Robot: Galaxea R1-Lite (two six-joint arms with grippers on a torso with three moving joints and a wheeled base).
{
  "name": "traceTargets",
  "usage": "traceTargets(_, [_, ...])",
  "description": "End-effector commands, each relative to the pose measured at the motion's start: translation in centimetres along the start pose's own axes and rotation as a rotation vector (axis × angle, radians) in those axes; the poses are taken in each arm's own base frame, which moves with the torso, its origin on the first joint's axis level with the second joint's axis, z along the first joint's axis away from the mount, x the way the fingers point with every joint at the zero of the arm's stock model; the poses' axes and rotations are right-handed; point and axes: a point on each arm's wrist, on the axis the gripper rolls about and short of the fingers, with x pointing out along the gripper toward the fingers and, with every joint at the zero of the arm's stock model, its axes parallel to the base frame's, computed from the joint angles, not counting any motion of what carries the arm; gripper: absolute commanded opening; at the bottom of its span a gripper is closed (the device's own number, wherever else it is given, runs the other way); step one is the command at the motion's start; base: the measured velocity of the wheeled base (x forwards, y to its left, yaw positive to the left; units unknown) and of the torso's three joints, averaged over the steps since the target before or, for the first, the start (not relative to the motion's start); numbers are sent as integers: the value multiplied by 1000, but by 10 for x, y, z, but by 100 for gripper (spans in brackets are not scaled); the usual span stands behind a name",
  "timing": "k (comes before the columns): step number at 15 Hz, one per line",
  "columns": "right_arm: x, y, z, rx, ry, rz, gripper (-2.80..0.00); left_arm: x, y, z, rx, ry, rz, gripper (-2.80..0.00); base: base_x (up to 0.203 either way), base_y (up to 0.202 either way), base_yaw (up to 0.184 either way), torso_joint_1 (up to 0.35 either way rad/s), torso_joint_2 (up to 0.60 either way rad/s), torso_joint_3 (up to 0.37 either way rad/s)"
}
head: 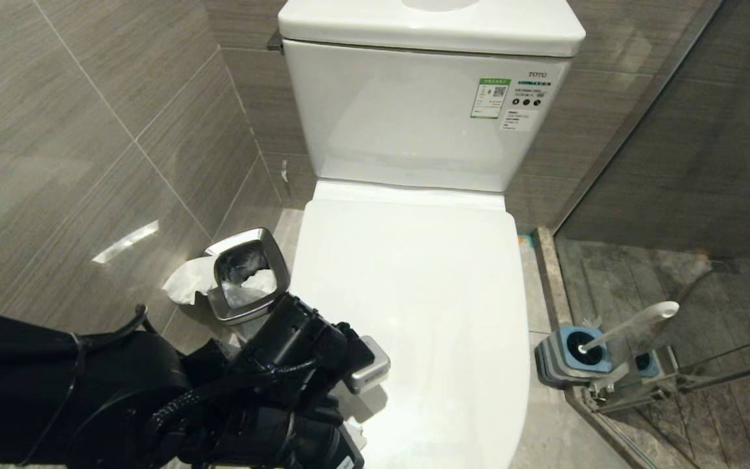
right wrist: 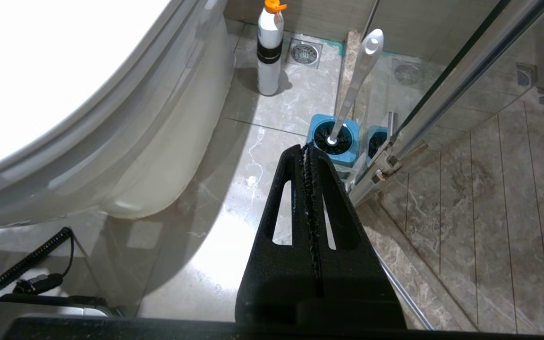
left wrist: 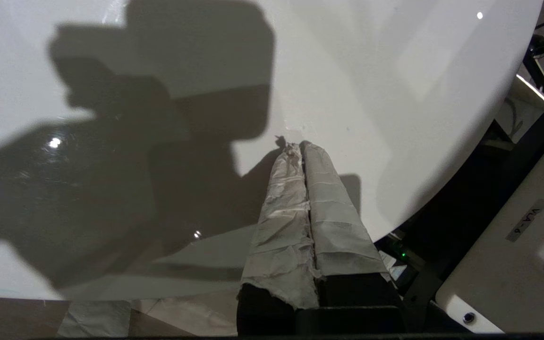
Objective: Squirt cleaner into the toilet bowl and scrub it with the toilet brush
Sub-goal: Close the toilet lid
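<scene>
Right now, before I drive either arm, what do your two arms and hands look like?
The left arm is black and bulky, with black cables along it and a small silver-grey box by the wrist. The left hand has two long fingers wrapped in wrinkled grey-white tape on a black base. The right hand has bare matte black fingers, tapered, each with a long slot, and a rough inner edge.

place: bathroom | evidence: white toilet, tiled walls, glass shower partition, floor drain

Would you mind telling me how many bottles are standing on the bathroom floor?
1: a white bottle with an orange cap, upright on the floor tiles beside the toilet's base, near the floor drain. Others may be hidden.
</scene>
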Motion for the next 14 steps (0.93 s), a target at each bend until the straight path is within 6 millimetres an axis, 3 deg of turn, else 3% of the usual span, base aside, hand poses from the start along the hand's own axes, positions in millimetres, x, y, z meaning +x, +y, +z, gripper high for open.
traceTargets(1, [0, 0, 0, 0, 1, 0, -280, 15, 0, -4, -2, 49, -8, -280, 0, 0, 0, 0, 0, 0])
traceTargets(14, [0, 0, 0, 0, 1, 0, -280, 32, 2, -9, -7, 110, 10, -280, 0, 0, 0, 0, 0, 0])
